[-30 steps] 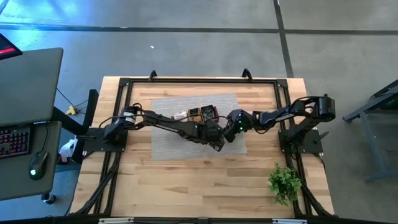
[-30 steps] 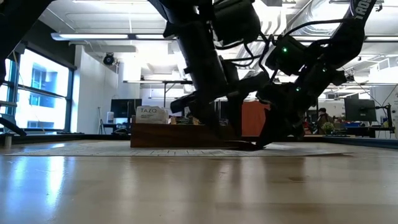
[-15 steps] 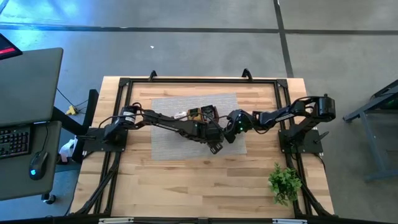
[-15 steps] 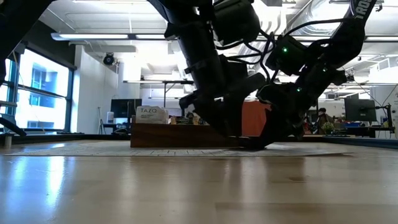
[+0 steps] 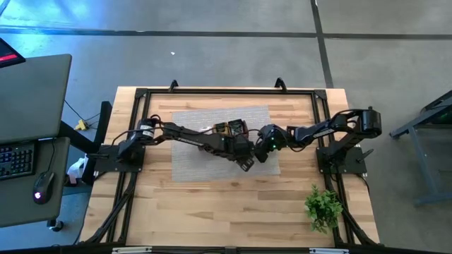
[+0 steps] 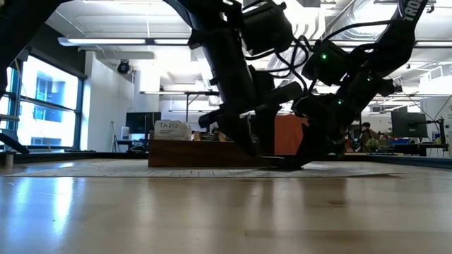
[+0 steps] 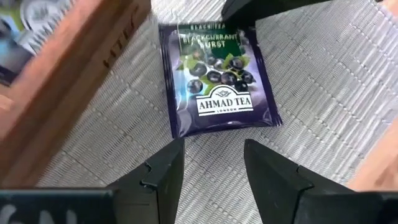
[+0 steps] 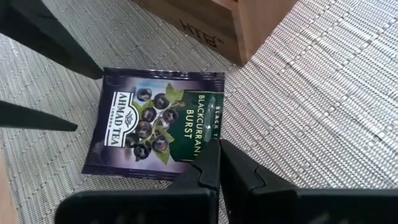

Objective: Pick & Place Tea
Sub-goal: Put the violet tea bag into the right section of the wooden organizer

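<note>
One purple blackcurrant tea sachet (image 7: 217,81) lies flat on the grey woven mat (image 8: 323,93), just beside the wooden tray (image 7: 68,68), not yet lifted. Left gripper (image 7: 208,171) hovers just short of the sachet's near edge, fingers spread and empty. Right gripper (image 8: 217,168) is clenched, its tips pressing the sachet's edge. Several sachets already sit in the tray, cut off and blurred; their number cannot be made out. Placement remains to be done.

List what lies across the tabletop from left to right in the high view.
Left arm base → wooden tray → left claw → right claw → right arm base; the green plant overlaps that base's span.
</note>
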Controlling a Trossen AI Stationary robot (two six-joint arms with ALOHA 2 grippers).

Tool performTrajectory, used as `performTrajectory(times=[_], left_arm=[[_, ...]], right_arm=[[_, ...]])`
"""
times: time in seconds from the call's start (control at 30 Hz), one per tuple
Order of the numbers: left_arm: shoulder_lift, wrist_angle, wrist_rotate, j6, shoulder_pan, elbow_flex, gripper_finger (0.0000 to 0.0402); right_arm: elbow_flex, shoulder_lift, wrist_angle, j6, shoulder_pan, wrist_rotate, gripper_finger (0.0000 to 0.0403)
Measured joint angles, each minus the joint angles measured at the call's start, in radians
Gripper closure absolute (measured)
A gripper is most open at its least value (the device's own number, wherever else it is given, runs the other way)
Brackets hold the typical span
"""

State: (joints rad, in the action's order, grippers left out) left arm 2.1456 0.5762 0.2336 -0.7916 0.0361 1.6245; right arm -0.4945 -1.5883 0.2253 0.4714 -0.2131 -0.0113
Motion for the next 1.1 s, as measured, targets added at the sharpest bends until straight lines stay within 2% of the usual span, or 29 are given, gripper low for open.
performTrajectory(times=[0.1, 0.33, 0.5, 0.67, 0.9, 1.1], left_arm=[[0.0, 0.0, -0.068, -0.048, -0.019, 0.0, 0.0237], [0.0, 0.004, -0.109, -0.128, -0.039, 0.0, 0.0237], [0.0, 0.007, -0.193, -0.156, -0.036, 0.0, 0.0237], [0.0, 0.005, -0.147, -0.153, -0.044, -0.001, 0.0237], [0.0, -0.004, -0.18, -0.14, -0.049, -0.001, 0.0237], [-0.001, -0.009, -0.16, -0.122, -0.051, -0.001, 0.0237]], right_arm=[[0.0, 0.0, -0.001, -0.001, 0.0, -0.002, 0.0403], [0.001, 0.0, -0.002, -0.001, -0.001, -0.008, 0.0403], [0.001, -0.008, -0.006, -0.001, 0.0, -0.021, 0.0403], [0.0, -0.029, 0.004, 0.0, -0.001, -0.028, 0.0403], [0.001, -0.031, 0.004, -0.007, -0.006, -0.02, 0.0403], [0.001, -0.032, 0.001, -0.005, -0.008, -0.01, 0.0403]])
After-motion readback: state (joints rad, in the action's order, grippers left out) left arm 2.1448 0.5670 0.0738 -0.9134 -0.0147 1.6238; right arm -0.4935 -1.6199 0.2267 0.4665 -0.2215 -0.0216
